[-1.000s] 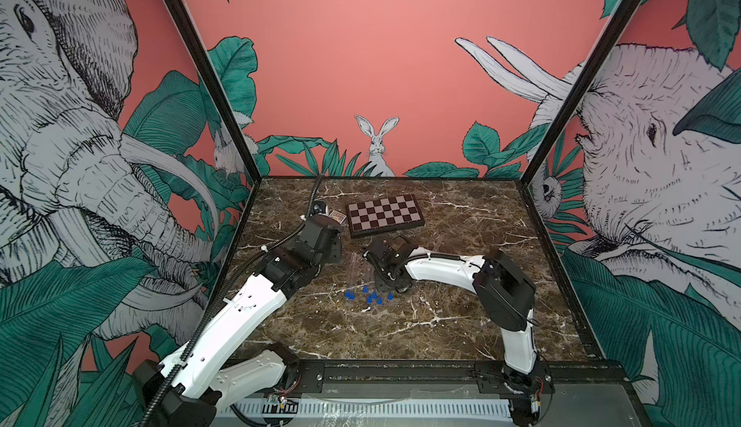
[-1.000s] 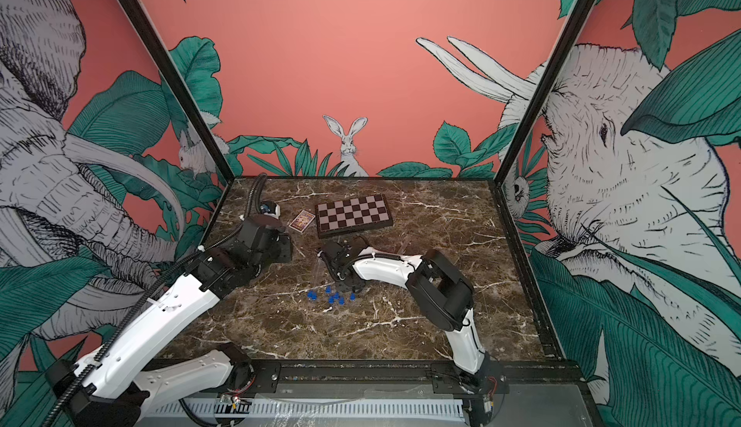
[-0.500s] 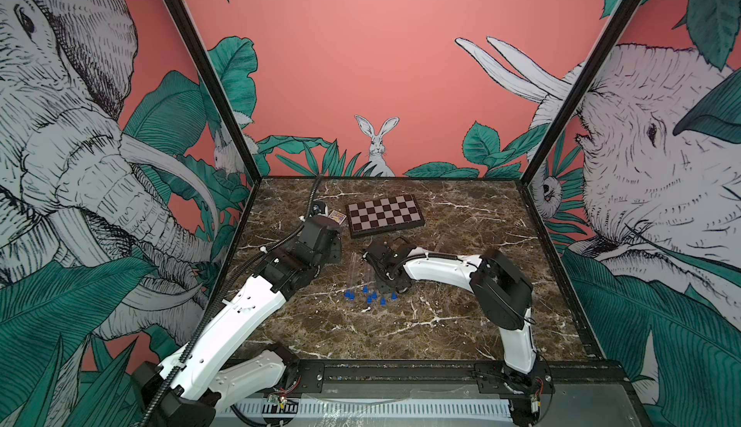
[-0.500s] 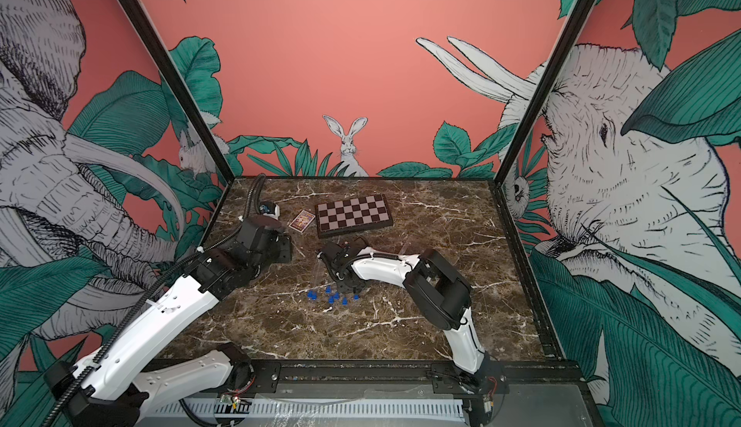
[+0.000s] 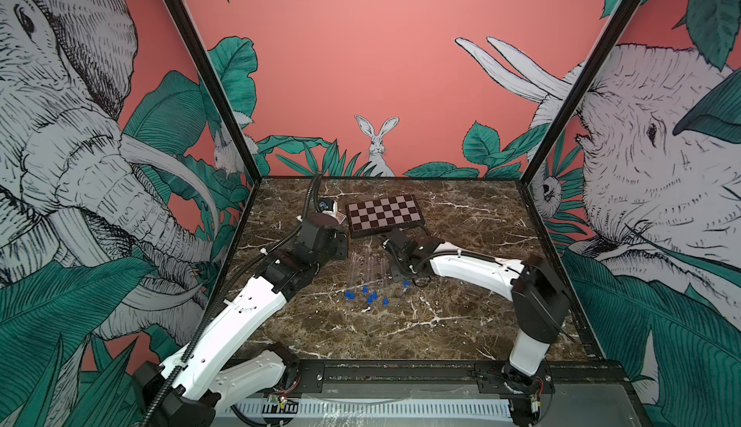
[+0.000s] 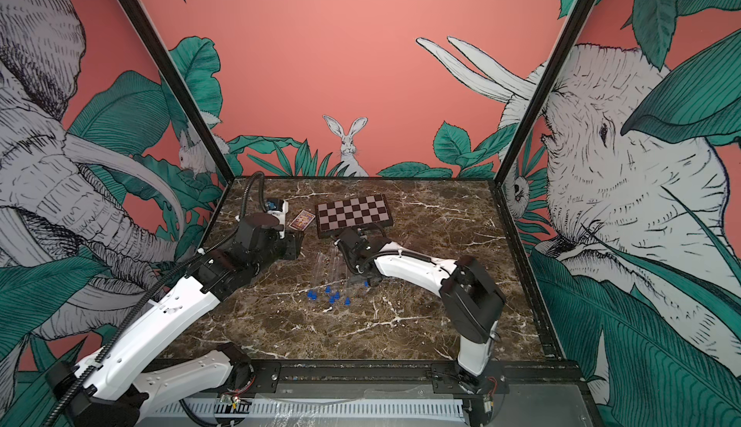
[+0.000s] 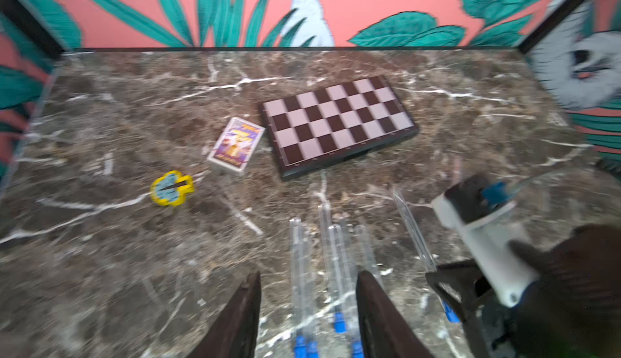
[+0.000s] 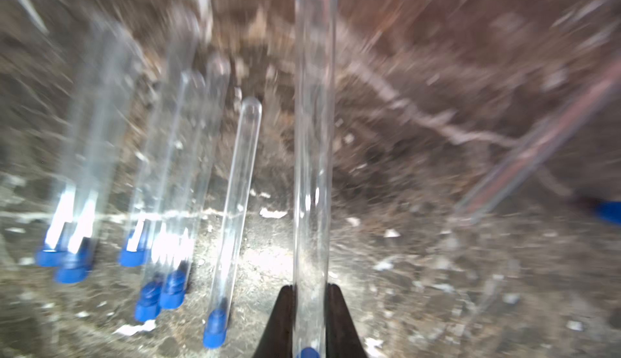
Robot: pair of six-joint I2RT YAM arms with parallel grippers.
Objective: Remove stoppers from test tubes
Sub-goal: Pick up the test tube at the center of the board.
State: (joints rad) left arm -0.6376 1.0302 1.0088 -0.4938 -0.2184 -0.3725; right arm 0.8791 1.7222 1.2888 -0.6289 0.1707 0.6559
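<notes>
Eight stoppers [image 8: 173, 294] can be counted in the right wrist view, seven seated in tubes and one lying loose, so by my reading one is out already. The tubes [image 5: 369, 264] lie side by side on the counter [image 5: 461, 325]. Their round ends point toward 12 o'clock and the chessboard [image 5: 383, 214], and their stoppers point toward 6 o'clock, which puts every plug on the robot's near side. The right gripper [image 8: 311, 292], at 3 o'clock of the row, is clamped on the end tube [image 8: 314, 138] just beside its stopper, likely to brace it close to where the pull will come. The left gripper [image 7: 307, 274], at 9 o'clock, hangs over the row with jaws parted and nothing between them, presumably ready to take that stopper. A stray tube [image 8: 537, 151] lies apart, past the right gripper toward 3 o'clock.
</notes>
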